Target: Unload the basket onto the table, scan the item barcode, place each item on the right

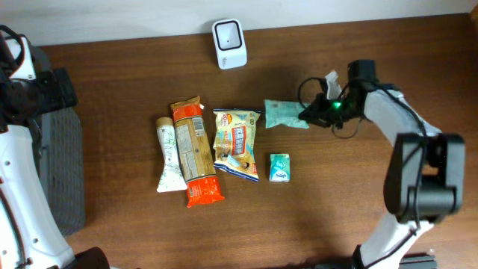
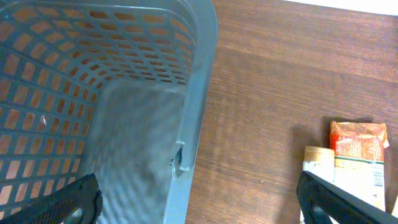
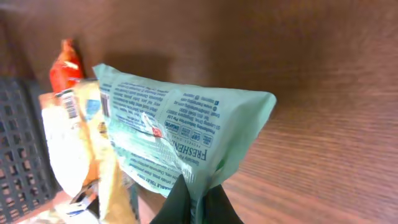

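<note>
The right gripper (image 3: 194,202) has its 2 fingers pinched shut on the sealed edge of the mint-green wipes packet (image 3: 180,130). The packet sits over the wooden table (image 1: 358,202), near the white scanner (image 1: 228,43), with 4 other items beside it. The left gripper (image 2: 199,208) gapes wide above the grey basket (image 2: 200,93)

The setting is a robotics lab bench arranged as a mock shop checkout. A wooden table (image 1: 336,217) carries a white barcode scanner (image 1: 228,43) at 12 o'clock, retail packaged goods (image 1: 193,149) at centre and a grey mesh basket (image 1: 66,172) at 9 o'clock. The left arm (image 1: 19,194) stands at 8 o'clock, the right arm (image 1: 422,172) at 4 o'clock.
</note>
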You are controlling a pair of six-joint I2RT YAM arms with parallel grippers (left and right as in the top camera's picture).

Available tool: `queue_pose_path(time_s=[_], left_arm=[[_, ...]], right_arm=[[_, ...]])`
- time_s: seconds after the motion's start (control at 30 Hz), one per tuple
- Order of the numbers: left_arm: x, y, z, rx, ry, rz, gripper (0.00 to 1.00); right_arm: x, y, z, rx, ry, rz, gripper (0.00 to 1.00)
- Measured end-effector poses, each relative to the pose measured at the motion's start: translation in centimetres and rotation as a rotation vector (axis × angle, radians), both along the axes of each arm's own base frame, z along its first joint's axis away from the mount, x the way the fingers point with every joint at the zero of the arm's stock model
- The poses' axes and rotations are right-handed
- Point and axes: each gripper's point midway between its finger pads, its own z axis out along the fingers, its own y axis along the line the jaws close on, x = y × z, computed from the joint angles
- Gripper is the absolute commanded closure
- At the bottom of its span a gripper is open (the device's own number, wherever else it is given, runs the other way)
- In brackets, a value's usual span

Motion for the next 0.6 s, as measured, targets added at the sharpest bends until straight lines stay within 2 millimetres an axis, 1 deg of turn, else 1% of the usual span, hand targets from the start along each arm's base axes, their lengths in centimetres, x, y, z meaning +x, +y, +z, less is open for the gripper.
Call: queue_pose_path(time_s=[0.03, 0.07, 0.5, 0.57, 0.6], left_arm=[[0.0, 0.0, 0.0, 0.000, 0.000, 0.000, 0.01], [0.0, 0.0, 0.0, 0.000, 0.000, 0.000, 0.01], [0.0, 0.0, 0.0, 0.000, 0.000, 0.000, 0.01], [0.0, 0.0, 0.0, 0.000, 0.000, 0.000, 0.01], [0.0, 0.0, 0.0, 0.000, 0.000, 0.000, 0.01]], right_arm=[[0.2, -0.2, 1.3, -0.020, -0.037, 0.004, 0.96], [0.3, -0.3, 2.1, -0.034, -0.059, 0.008, 0.96], [0.0, -0.8, 1.7, -0.074, -0.055, 0.023, 0.96], [0.0, -0.8, 2.3, -0.080, -0.058, 0.039, 0.96], [0.3, -0.8, 3.0, -0.084, -0.067, 0.048, 0.96]])
